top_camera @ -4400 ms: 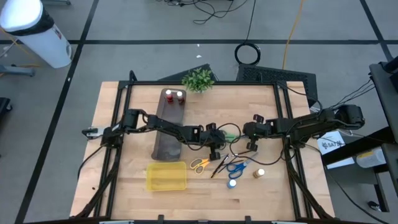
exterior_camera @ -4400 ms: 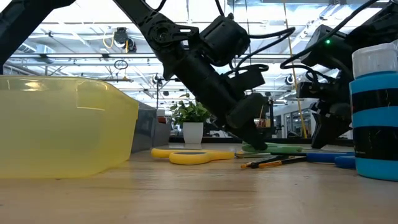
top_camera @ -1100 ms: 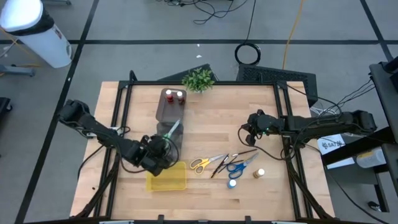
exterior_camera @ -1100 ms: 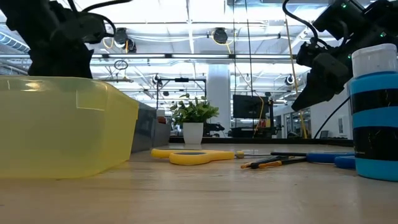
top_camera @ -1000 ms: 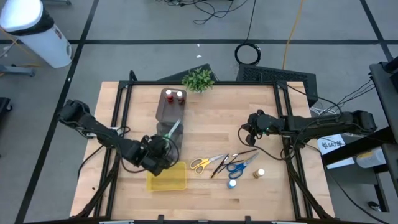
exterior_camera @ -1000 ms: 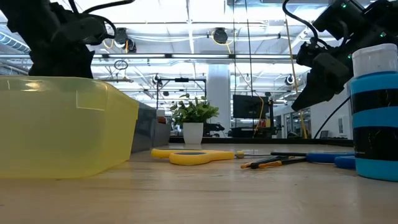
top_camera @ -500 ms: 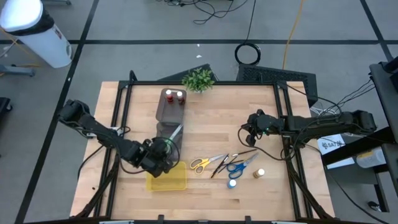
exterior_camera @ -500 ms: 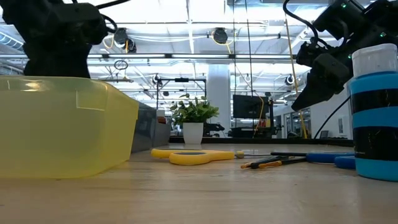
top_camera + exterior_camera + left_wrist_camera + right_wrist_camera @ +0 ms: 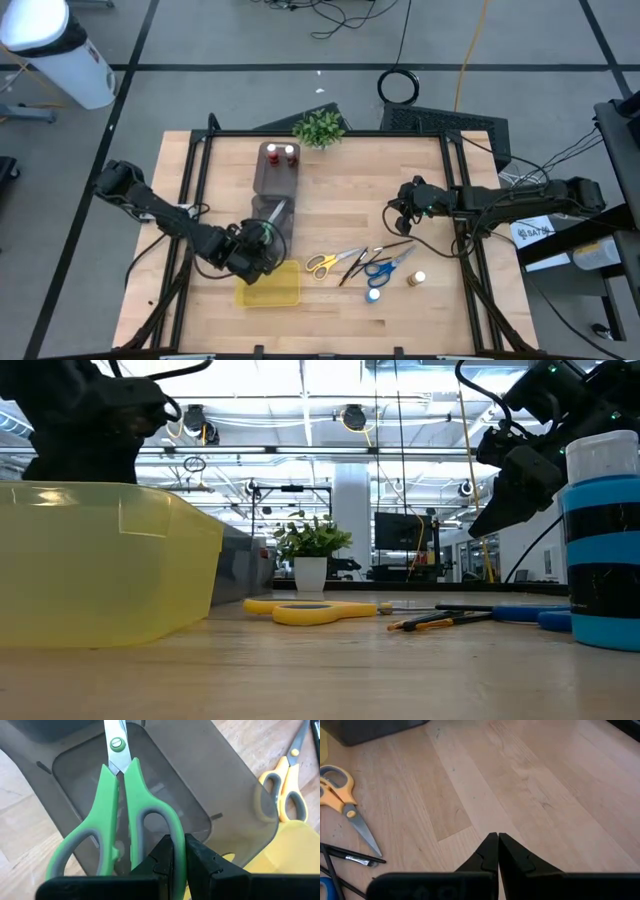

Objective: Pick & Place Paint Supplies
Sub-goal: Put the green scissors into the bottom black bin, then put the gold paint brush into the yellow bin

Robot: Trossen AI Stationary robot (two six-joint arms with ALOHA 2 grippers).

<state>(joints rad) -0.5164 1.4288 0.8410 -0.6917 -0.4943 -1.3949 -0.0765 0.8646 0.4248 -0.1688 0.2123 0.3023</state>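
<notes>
The left gripper (image 9: 172,851) is closed on one handle loop of the green scissors (image 9: 112,820) and holds them above the near compartment of the dark grey organiser tray (image 9: 220,795), so I judge the placing step is in hand. The next move, I think, calls for lowering them into this compartment and then opening the fingers. Farther away, the right gripper (image 9: 497,851) waits fully closed and empty over bare table, near the yellow scissors (image 9: 322,264).

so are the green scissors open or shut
Shut: the green scissors have blades together and handles nearly touching, held by the left pincer over the grey tray.
</notes>
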